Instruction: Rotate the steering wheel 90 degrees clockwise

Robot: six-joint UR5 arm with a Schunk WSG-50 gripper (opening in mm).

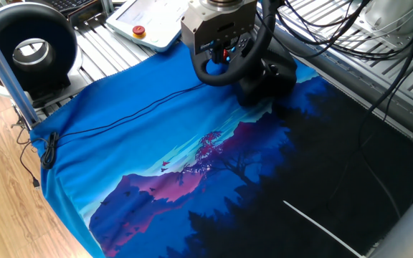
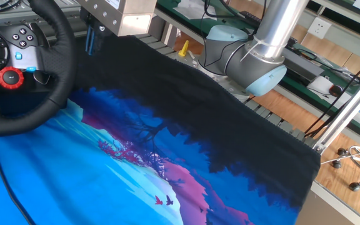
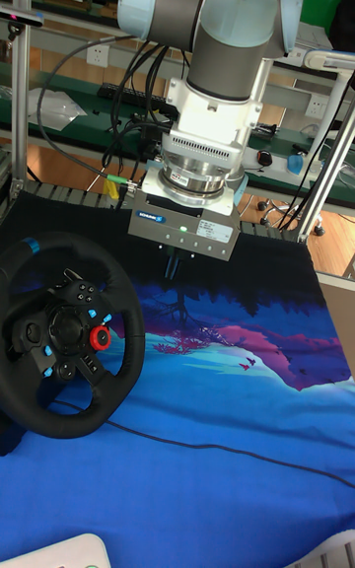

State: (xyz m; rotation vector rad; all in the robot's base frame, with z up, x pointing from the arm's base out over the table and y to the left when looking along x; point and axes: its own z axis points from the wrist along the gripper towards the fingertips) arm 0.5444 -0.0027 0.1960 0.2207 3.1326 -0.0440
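Note:
The steering wheel (image 3: 64, 331) is black and round and stands tilted at the left of the printed cloth. Its hub carries a red knob (image 3: 100, 338) and small blue buttons. A blue rim stripe (image 3: 33, 246) sits at the wheel's upper left. In the other fixed view the steering wheel (image 2: 55, 69) fills the left edge. Its bulky base (image 1: 271, 79) shows behind the steering wheel (image 1: 224, 75). My gripper (image 3: 173, 264) hangs just right of the rim without touching it. The thin fingers (image 2: 89, 39) stand close together with nothing between them.
A black ring-shaped device (image 1: 31, 50) with a silver centre stands at the far left, behind a metal post (image 1: 6, 64). A white pendant (image 1: 149, 21) with a red button lies behind the wheel. A black cable (image 1: 120, 115) crosses the cloth. Hanging cables (image 1: 350, 36) crowd the right.

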